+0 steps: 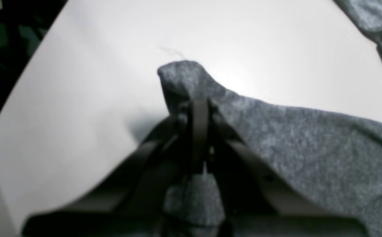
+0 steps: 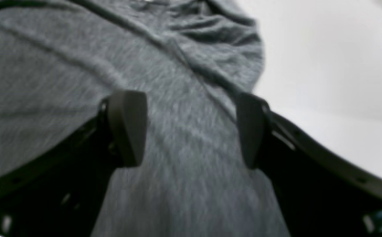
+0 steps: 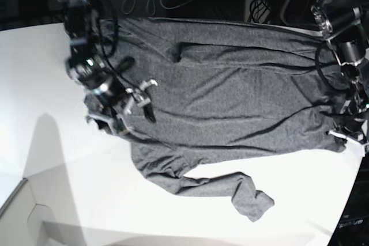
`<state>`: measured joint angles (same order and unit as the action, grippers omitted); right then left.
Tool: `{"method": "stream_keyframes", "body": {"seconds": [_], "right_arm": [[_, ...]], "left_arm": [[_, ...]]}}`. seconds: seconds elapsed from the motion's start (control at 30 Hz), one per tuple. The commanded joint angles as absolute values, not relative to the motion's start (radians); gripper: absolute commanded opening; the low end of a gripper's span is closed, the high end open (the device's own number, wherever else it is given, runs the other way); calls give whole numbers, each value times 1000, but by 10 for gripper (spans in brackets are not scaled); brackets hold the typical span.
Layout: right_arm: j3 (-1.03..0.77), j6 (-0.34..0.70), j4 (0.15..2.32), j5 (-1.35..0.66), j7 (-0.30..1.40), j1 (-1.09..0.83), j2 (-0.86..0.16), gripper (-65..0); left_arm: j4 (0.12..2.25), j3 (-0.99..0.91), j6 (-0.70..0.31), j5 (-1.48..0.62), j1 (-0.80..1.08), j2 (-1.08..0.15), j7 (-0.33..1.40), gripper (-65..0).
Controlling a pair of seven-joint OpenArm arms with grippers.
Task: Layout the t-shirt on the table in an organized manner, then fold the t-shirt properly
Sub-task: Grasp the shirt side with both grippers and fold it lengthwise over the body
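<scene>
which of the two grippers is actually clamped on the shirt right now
The left gripper: its jaws are shut on a pinched corner of the t-shirt. The right gripper hangs wide open above the fabric, gripping nothing.

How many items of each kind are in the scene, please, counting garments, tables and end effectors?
Garments: 1, the t-shirt
Tables: 1, the table
End effectors: 2, the left end effector and the right end effector
Total: 4

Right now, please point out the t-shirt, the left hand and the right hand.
t-shirt (image 3: 230, 102): base view, middle of the body.
left hand (image 1: 199, 108): left wrist view, closed tips pinching fabric.
right hand (image 2: 191, 128): right wrist view, gap between open fingers.
</scene>
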<state>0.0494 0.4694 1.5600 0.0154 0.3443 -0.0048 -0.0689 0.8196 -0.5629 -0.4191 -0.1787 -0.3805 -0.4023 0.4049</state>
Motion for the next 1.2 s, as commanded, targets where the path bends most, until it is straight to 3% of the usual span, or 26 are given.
{"method": "stream_keyframes", "body": {"seconds": [0.0, 0.27, 0.53, 0.67, 0.93, 1.17], "right_arm": [[45, 466, 1521, -1, 312, 54, -62, -216], [44, 466, 1127, -1, 303, 311, -64, -220], [44, 464, 1040, -1, 231, 332, -88, -227], [47, 464, 1020, -1, 219, 335, -90, -318], [42, 464, 1012, -1, 219, 352, -97, -650], [-44, 464, 1270, -2, 222, 223, -114, -650]], "left_arm": [[840, -565, -423, -189, -407, -424, 381, -650], [837, -562, -423, -189, -407, -424, 383, -650], [834, -562, -423, -189, -410, -424, 381, -650], [829, -561, -423, -193, -410, -424, 378, -650], [842, -564, -429, -199, -412, -424, 381, -650], [842, -567, -432, -200, -410, -424, 383, -650]]}}
